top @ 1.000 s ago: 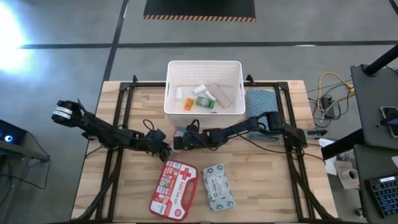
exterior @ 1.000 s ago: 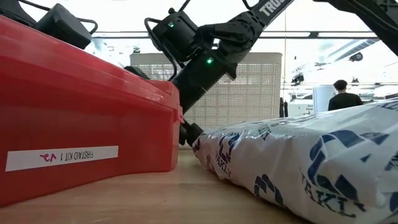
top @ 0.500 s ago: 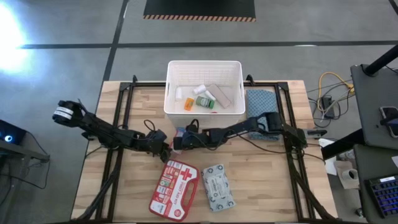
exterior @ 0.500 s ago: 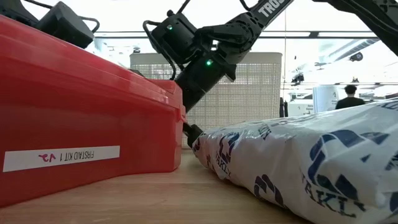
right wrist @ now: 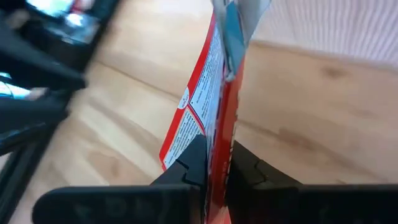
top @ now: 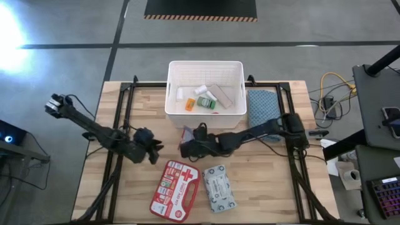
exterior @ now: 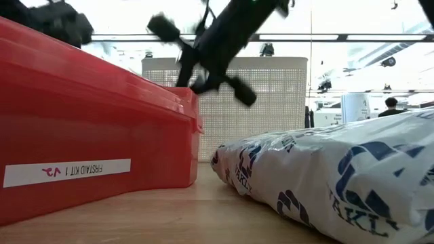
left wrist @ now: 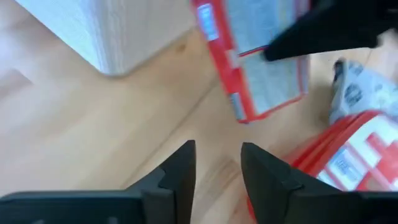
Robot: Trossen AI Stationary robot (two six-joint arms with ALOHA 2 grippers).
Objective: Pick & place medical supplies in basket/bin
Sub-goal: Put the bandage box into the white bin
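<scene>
A small flat red-white box point(right wrist: 208, 106) stands on edge just in front of the white bin point(top: 205, 63), with my right gripper point(top: 185, 145) shut on it. The left wrist view shows the same box point(left wrist: 261, 62) face on. My left gripper point(top: 149, 150) is open over bare wood, left of the box, with nothing between its fingers point(left wrist: 180, 165). The red first-aid case point(top: 175, 189) and the grey-white wipes pack point(top: 220, 187) lie flat near the front edge. A green bottle point(top: 205, 102), white rolls and an orange piece point(top: 189, 105) lie in the bin. My right gripper pinches the box's two broad faces point(right wrist: 214, 134) between its two fingers. The fingers come slanting down from the table's right side. The box sticks out ahead of the fingers, on edge and upright. Whether its lower edge touches the table I cannot tell.
A blue folded cloth point(top: 262, 103) lies right of the bin, beside my right arm. In the low view the case point(exterior: 95, 135) and the wipes pack point(exterior: 325, 183) fill the foreground, the bin wall point(exterior: 271, 102) behind them. Bare wood lies at the table's left.
My right gripper has shut on the red-white box and risen from table level. My left gripper has risen too, with little move sideways. The case and the wipes pack have stayed put.
</scene>
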